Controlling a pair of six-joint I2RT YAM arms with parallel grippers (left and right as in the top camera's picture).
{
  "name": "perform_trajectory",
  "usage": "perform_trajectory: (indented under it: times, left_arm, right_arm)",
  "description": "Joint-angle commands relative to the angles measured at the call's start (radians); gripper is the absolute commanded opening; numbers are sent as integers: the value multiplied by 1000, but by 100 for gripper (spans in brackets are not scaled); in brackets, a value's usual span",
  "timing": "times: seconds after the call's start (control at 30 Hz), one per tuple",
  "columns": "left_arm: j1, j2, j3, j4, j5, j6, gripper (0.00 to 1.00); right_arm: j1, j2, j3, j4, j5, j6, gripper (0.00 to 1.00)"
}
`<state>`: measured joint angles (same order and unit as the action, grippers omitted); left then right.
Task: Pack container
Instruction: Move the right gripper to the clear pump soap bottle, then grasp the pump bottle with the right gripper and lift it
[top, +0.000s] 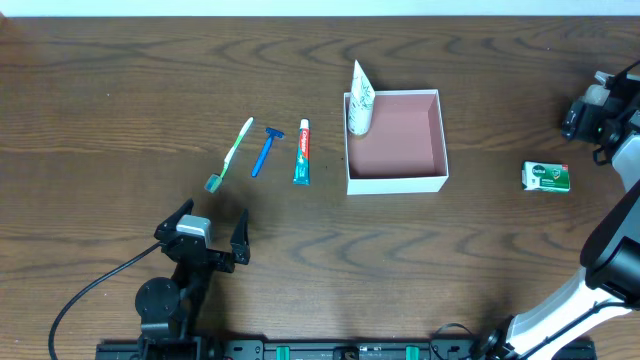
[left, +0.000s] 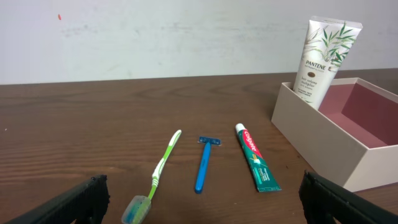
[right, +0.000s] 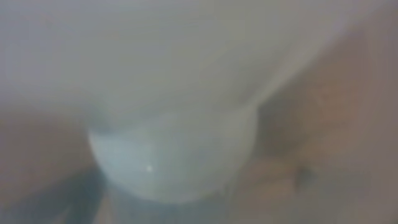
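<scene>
Close to the near edge, left of the table's middle, the left gripper (top: 212, 222) hovers with its jaws spread wide and nothing between them. Just beyond it three loose items lie side by side, each with its long axis running roughly from near edge to far edge: a toothbrush (top: 230, 153), slanted a little, a blue razor (top: 266, 150) and a toothpaste tube (top: 302, 152). The container (top: 395, 183) sits mid-table, beyond and to the right of that gripper and just beside the toothpaste. A Pantene tube (top: 360, 100) stands in its far-left corner. A soap packet (top: 546, 177) lies toward the right edge. Farthest off, by the right edge, the right gripper (top: 592, 112) cannot be read as open or closed, since its wrist view is only blur. The left arm looks nearer to the three items, so a straight reach forward would likely serve.
</scene>
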<state>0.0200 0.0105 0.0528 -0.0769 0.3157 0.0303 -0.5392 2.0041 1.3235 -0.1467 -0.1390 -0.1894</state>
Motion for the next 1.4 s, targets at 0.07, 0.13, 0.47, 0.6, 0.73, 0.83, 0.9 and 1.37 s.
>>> perform_trajectory:
  times: [0.07,0.13,0.47,0.6,0.73,0.83,0.9,1.37]
  left_arm:
    - [6,-5,-29,-11,13,3,98]
    - [6,-5,-29,-11,13,3,98]
    - [6,-5,-29,-11,13,3,98]
    - [6,-5,-29,-11,13,3,98]
    - [6,-5,-29,-11,13,3,98]
    - [6,-5,-29,-11,13,3,98]
    - [6,-5,-29,-11,13,3,98]
    - [6,-5,-29,-11,13,3,98]
  right_arm:
    - [10,18,-7,16,0,-10,99]
    - [10,18,-7,21,0,-8,97]
    - [10,18,-7,37,0,22,79]
    - [10,18,-7,54,0,47,72]
    - [10,18,-7,74,0,47,69]
    - [10,18,-7,85,0,47,64]
    - [10,18,-7,87,0,47,56]
    - [10,18,-7,114,0,47,34]
